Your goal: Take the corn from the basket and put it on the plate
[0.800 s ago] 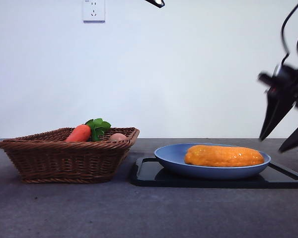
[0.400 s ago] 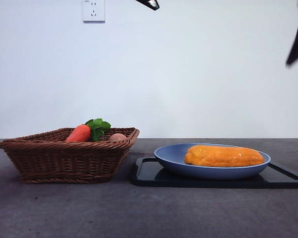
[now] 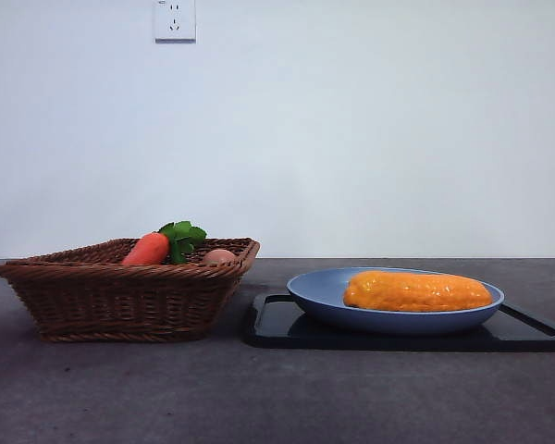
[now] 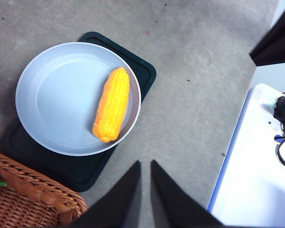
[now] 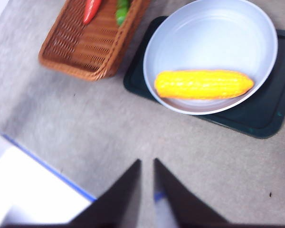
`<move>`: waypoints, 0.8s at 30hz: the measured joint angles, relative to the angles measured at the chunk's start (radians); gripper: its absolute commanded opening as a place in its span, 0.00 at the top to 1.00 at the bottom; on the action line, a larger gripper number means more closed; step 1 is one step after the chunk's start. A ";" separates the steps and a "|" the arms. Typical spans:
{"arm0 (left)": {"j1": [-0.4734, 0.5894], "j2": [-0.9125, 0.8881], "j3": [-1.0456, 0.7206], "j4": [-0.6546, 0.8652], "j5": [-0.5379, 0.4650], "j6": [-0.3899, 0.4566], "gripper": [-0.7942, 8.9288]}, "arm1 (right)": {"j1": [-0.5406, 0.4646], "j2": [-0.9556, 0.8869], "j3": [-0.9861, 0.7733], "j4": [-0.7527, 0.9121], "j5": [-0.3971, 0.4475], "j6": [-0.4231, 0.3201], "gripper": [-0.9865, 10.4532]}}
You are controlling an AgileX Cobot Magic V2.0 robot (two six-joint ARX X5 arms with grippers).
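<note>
Gone from the front view now: the dark arm seen a second ago at the right edge, and the black tip at the top edge half a second ago, the arm lifted clear out of that picture, the tip gone from it as the fingers closed. Taken as a sign of the job being finished, judging by how things lie: corn (image 3: pixel 416 291) resting lengthwise on the plate (image 3: pixel 314 294), close against the rim on one side, with the other half of the plate bare. Plate seated on the black tray (image 3: pixel 277 326), which sits on the table (image 3: pixel 259 398) just beside the basket (image 3: pixel 111 301), apart from it by a narrow gap. Left in the basket, among other things, the carrot (image 3: pixel 148 250) with its green leaves (image 3: pixel 183 238) and a small tan ball (image 3: pixel 219 256), none of them disturbed across the three front pictures. From the wrist views, what the level front view cannot give: both arms high above the table and well away from everything. Left gripper (image 4: pixel 144 166) narrowed to a thin slit, holding nothing, hanging over bare table off the tray's corner. Right gripper (image 5: pixel 147 164) likewise nearly closed and empty, over bare table near the tray's long edge. Also plain only from above: the kernel rows on the corn and its snug lie against the rim. Conversely, only from the front: the carrot propped up on the basket's rim and the tan ball beside it.
</note>
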 measured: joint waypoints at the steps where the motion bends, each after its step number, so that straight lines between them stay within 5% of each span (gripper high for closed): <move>1: 0.000 0.000 0.000 0.000 0.000 0.000 0.91 | 0.002 -0.002 0.000 -0.005 0.000 -0.008 0.91; 24: 0.000 0.000 0.000 0.203 0.000 0.000 0.91 | 0.003 -0.004 0.000 0.011 0.000 -0.025 0.91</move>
